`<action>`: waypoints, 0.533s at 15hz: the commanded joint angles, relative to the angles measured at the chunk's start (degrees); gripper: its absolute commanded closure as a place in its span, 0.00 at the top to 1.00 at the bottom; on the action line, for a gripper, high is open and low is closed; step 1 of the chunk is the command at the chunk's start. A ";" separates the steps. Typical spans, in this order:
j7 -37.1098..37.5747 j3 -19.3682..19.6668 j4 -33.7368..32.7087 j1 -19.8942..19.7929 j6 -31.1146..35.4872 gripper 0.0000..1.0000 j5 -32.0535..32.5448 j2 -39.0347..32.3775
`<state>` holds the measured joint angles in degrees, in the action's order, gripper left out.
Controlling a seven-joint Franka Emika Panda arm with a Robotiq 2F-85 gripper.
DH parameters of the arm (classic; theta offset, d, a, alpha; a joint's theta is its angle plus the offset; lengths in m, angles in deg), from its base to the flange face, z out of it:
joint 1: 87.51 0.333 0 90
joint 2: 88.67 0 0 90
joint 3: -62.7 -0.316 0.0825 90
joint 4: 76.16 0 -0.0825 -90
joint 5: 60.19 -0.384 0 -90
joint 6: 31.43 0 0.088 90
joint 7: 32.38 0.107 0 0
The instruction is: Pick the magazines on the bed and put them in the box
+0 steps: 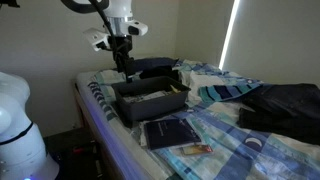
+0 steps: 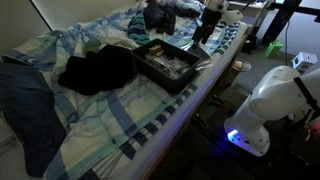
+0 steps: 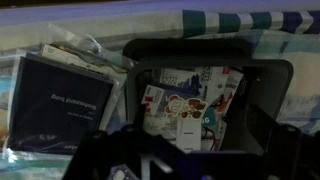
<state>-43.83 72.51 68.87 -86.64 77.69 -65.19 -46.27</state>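
In an exterior view the navy packet [image 1: 172,131] lies flat on the bed [image 1: 232,138]. It is just in front of the dark box [image 1: 150,101]. The small orange-tan magazine [image 1: 194,150] rests beside it, farther from the box. My gripper [image 1: 122,58] hangs open and empty over the box's far corner. The wrist view looks down past the open gripper [image 3: 198,152] into the box [image 3: 190,48], which holds pictured papers. The navy packet [image 3: 60,105] shows to its left. From the opposite side I see the gripper [image 2: 205,27] above the box [image 2: 168,62].
A dark bulky cloth bundle [image 1: 285,108] [image 2: 95,70] lies on the checked sheet [image 2: 130,120] beside the box. More dark fabric [image 1: 152,66] sits behind the box. The robot's white base [image 2: 270,100] stands past the striped bed edge [image 1: 95,100].
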 commanded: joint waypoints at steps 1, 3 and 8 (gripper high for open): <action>-0.43 -0.60 -0.16 -0.77 -0.21 1.00 -0.46 -0.14; -0.59 0.32 -0.51 -0.28 0.59 1.00 -2.40 -1.57; 0.40 0.63 -1.71 -0.99 0.41 1.00 -4.27 -5.38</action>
<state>-43.48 72.86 68.71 -86.88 77.78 -67.77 -48.40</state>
